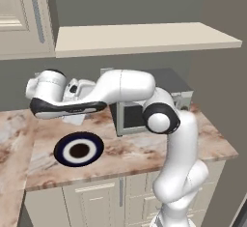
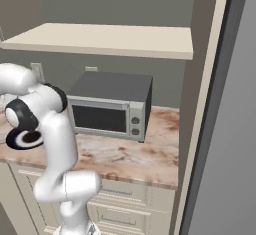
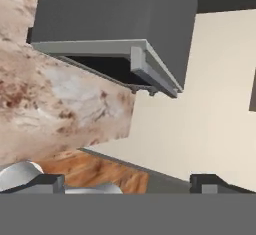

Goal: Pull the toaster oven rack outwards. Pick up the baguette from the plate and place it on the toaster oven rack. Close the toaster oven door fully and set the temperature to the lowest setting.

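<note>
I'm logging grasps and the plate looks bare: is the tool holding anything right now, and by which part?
Nothing is held. The tool stands open with only empty space between its fingertips, pointing toward the toaster oven.

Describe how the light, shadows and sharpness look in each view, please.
Left base view: soft, even light, no glare; the arm partly hides the toaster oven, and the plate lies flat-lit. Right base view: the toaster oven door glass is dark, without reflection. Hand view: slightly blurred edges, and the room appears rolled.
</note>
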